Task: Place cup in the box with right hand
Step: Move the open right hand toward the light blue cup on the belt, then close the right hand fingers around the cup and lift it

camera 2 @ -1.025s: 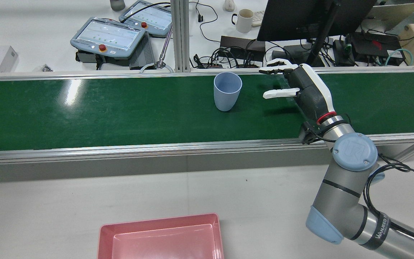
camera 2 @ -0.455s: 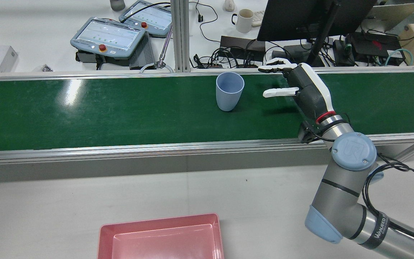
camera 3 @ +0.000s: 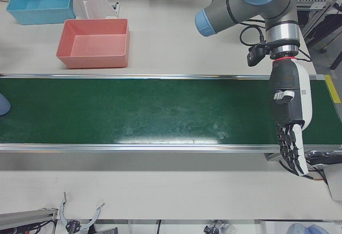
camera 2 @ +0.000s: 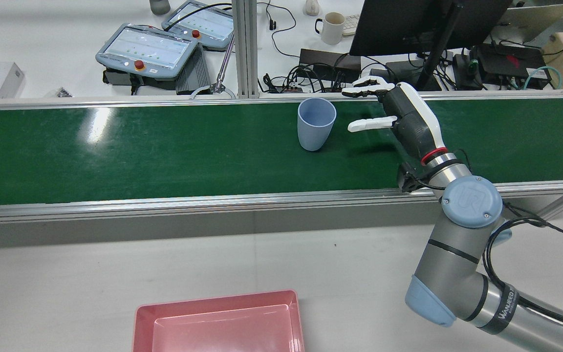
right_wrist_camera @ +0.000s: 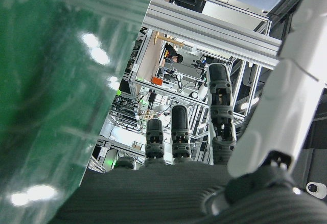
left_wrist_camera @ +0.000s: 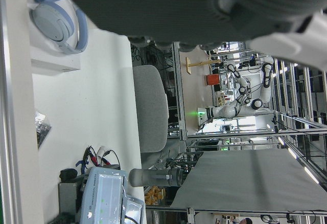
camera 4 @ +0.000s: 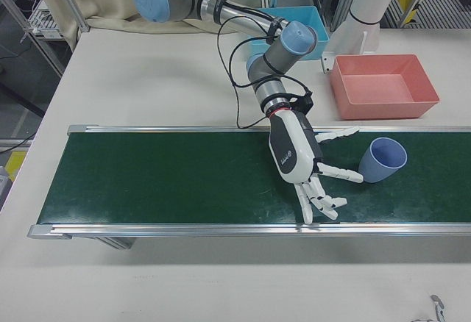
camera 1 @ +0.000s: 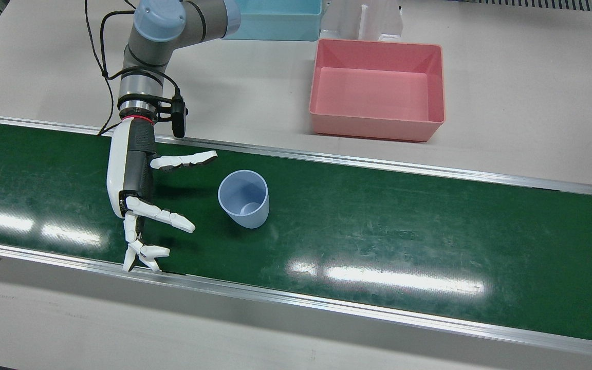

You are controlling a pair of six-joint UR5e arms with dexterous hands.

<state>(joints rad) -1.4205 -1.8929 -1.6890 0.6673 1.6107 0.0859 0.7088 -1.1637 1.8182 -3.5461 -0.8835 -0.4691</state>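
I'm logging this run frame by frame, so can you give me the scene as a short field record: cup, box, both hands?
cup: light blue cup, upright on the green belt, empty
box: pink box, empty, on the table beyond the belt
right robot hand: open, fingers spread toward the cup, not touching
left robot hand: open, over the belt's far end, holding nothing

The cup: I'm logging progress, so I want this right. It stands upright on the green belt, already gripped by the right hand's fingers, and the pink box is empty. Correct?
Not quite. The cup is not gripped: the front view shows the right hand open beside it, fingers spread and clear of it. The rest holds: it stands upright on the green belt, and the pink box is empty.
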